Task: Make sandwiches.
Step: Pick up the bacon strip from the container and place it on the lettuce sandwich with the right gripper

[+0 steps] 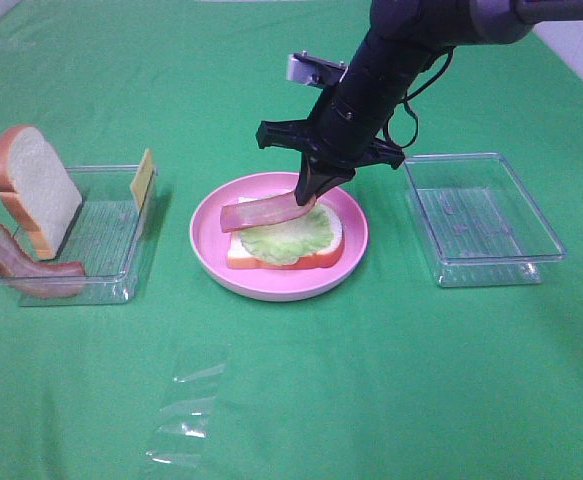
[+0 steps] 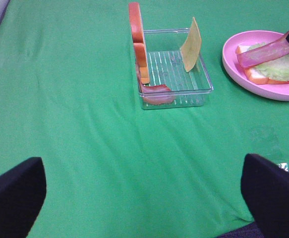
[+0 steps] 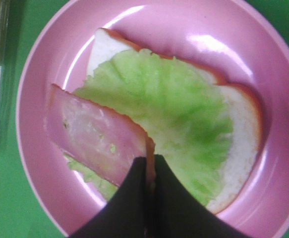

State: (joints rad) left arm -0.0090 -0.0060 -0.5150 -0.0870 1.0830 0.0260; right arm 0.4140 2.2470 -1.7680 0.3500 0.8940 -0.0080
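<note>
A bread slice [image 1: 333, 255] with a pale-green lettuce leaf [image 1: 291, 240] on it lies on the round pink plate [image 1: 211, 215]. My right gripper [image 1: 306, 195] is shut on one end of a bacon strip [image 1: 256, 213] and holds it just over the lettuce; in the right wrist view the strip [image 3: 97, 141] sits between the black fingertips [image 3: 129, 198] above the lettuce [image 3: 184, 109]. The second bread slice [image 1: 31, 185], the second bacon strip [image 1: 21, 262] and the cheese square [image 1: 143, 178] stand in the left clear tray [image 1: 101, 240]. My left gripper [image 2: 144, 198] is open over bare cloth, far from the tray [image 2: 176, 96].
A clear tray [image 1: 481, 215] with nothing in it stands to the right of the plate. A crumpled piece of clear plastic film [image 1: 186, 410] lies on the green cloth near the front.
</note>
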